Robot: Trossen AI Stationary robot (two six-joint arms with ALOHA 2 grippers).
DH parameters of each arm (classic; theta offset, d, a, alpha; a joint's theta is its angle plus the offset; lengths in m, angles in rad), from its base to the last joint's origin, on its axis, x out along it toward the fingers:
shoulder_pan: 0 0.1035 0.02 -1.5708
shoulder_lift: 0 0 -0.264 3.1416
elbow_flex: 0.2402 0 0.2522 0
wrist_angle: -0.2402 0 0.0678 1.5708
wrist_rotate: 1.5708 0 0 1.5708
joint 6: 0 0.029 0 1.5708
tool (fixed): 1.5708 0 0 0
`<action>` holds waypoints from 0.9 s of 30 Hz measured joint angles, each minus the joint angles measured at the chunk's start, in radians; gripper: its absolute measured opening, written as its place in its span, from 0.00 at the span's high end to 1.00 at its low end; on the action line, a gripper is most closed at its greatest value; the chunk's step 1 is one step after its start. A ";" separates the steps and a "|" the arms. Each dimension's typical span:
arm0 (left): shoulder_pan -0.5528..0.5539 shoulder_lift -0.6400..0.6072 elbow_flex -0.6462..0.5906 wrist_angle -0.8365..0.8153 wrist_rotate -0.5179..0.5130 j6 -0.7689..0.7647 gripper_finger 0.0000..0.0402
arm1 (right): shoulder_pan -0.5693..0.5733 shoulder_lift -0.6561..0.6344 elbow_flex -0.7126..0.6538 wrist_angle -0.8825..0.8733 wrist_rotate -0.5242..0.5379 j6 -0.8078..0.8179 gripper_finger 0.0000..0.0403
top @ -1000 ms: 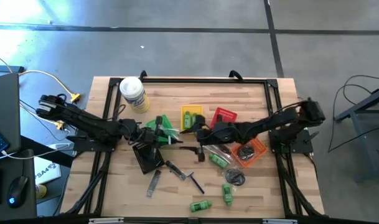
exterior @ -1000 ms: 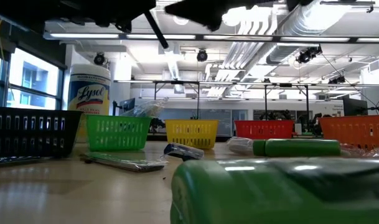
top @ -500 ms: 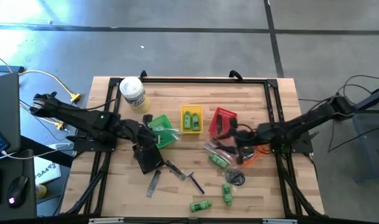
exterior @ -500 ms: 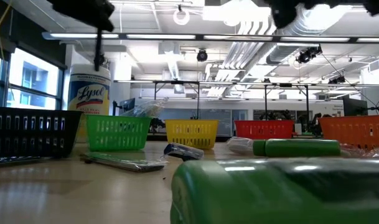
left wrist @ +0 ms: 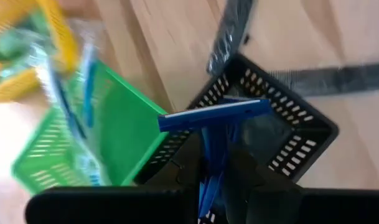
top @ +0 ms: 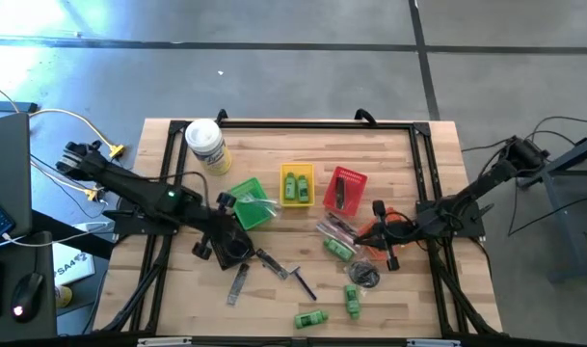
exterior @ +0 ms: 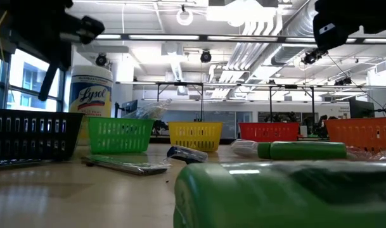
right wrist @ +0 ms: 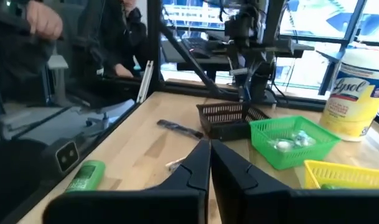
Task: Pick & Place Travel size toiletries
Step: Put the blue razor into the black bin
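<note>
Bright ceiling lights glare in the low view — left wrist view blurred, near green bottle unfocused.

Overhead, table-level and wrist views, shared green basket

Coloured baskets, white canister

L claw over black basket; R claw by orange basket. Green, yellow, red baskets mid counter. Green bottles, comb near front edge.
</note>
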 joint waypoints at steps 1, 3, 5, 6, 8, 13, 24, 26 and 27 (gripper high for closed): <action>0.000 0.023 0.000 -0.003 0.004 0.000 0.93 | 0.006 0.000 0.000 0.002 0.005 -0.008 0.99; -0.001 0.073 0.000 0.003 0.006 0.016 0.93 | 0.017 0.000 0.000 0.007 0.012 -0.014 0.99; 0.000 0.120 0.000 -0.003 0.006 0.040 0.93 | 0.018 0.000 0.000 0.006 0.013 -0.020 0.99; 0.000 0.144 -0.001 -0.007 0.009 0.052 0.93 | 0.018 0.000 0.000 0.004 0.013 -0.022 0.99; 0.000 0.183 -0.001 -0.008 0.016 0.068 0.93 | 0.018 0.000 0.000 -0.002 0.013 -0.024 0.99; 0.000 0.262 -0.001 -0.037 0.029 0.087 0.93 | 0.018 0.000 0.000 -0.010 0.012 -0.029 0.99; 0.000 0.360 -0.001 -0.003 0.046 0.078 0.92 | 0.017 0.000 0.000 -0.015 0.012 -0.029 0.99; 0.000 0.358 -0.001 -0.012 0.045 0.058 0.86 | 0.017 0.000 0.000 -0.011 0.012 -0.029 0.99; 0.000 0.357 -0.001 -0.005 0.040 0.046 0.82 | 0.017 0.000 0.000 -0.011 0.012 -0.026 0.99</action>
